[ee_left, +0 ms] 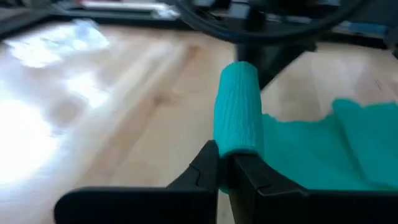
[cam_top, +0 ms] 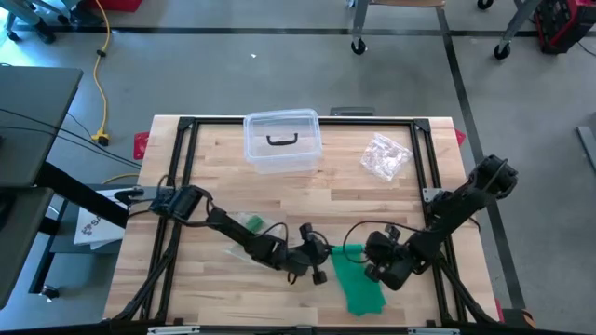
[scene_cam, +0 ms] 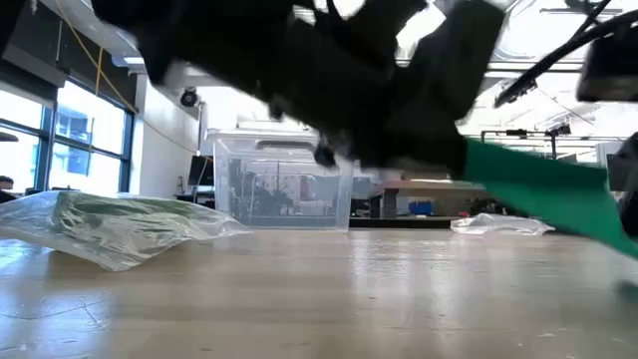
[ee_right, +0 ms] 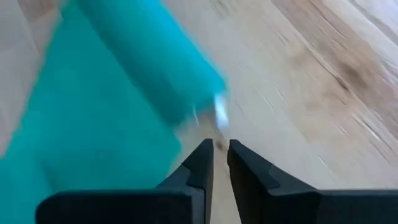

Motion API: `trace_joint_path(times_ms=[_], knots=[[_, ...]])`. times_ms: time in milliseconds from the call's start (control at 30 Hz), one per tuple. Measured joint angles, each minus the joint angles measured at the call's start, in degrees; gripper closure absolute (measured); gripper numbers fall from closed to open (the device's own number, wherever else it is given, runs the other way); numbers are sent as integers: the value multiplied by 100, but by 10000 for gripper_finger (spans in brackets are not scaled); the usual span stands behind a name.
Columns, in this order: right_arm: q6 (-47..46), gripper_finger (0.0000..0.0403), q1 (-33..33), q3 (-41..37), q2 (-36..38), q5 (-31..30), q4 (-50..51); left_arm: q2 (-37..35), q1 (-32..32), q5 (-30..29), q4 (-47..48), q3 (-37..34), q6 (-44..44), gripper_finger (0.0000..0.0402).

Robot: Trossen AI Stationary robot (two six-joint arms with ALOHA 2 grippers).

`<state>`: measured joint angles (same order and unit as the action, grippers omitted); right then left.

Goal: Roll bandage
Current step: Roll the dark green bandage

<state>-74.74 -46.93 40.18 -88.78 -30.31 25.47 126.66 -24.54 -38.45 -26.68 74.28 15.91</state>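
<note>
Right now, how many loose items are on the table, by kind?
Bandage: 1
Clear bin: 1
Plastic bags: 2, one with green contents, one crumpled
Total: 4

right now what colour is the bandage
Teal green bandage, ribbed weave; clearest in the left wrist view.

Item count on the wooden surface (cam_top: 391,200):
- Green bandage (cam_top: 358,279): one, partly rolled.
- Clear plastic box (cam_top: 281,141) with dark handle: one.
- Clear plastic bags: two, one empty and crumpled (cam_top: 386,156), one holding green material (cam_top: 250,223).
- Robot arms: two, each with one gripper, left (cam_top: 321,263) and right (cam_top: 369,263), of two fingers.
</note>
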Motion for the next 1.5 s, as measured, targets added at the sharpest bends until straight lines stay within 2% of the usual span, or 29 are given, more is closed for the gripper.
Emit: trace_joint_path(times_ms=[100, 200, 267, 367, 433, 533, 600, 700, 767, 967, 1033, 1100, 1167, 1267, 1400, 1500], knots=[[-23, 340, -238, 0, 296, -89, 98, -236, -140, -505, 419, 2, -1, 397], [344, 308, -496, -2, 547, -345, -244, -419, -233, -902, 1049, 2, 58, 395], [997, 284, -678, -2, 610, -500, -861, -511, -257, -1128, 1508, 2, 213, 393], [2425, 259, -930, -1, 491, -329, -2176, -549, -264, -1385, 2040, -1, 452, 393], [2976, 253, -1001, 4, 297, -271, -2832, -550, -264, -1437, 2154, -4, 496, 392], [2698, 257, -776, -3, 47, -267, -2864, -556, -264, -1448, 2158, -4, 504, 392], [2827, 262, -582, -9, -113, 75, -2949, -556, -264, -1463, 2167, -4, 515, 392], [3850, 265, -470, -7, -404, 837, -3589, -556, -264, -1467, 2168, -4, 596, 392], [4305, 265, -475, 5, -586, 987, -3846, -556, -264, -1465, 2208, -4, 597, 392], [5004, 265, -521, 410, -1229, 803, -3420, -556, -243, -1471, 2243, -4, 656, 392], [5101, 270, -534, 611, -1472, 508, -3099, -556, -231, -1474, 2237, -4, 657, 392], [4999, 288, -521, 848, -1644, 185, -2597, -556, -231, -1469, 2248, -5, 655, 392], [4735, 324, -512, 1104, -1697, 79, -2066, -559, -231, -1463, 2296, -7, 695, 391], [4568, 387, -566, 1491, -1693, 109, -1361, -560, -234, -1542, 2422, -8, 733, 391], [4370, 388, -744, 2204, -1623, 245, -283, -562, -233, -1824, 2688, -9, 673, 391], [4367, 398, -945, 2864, -1513, 661, 141, -562, -205, -1929, 3058, -9, 809, 391]])
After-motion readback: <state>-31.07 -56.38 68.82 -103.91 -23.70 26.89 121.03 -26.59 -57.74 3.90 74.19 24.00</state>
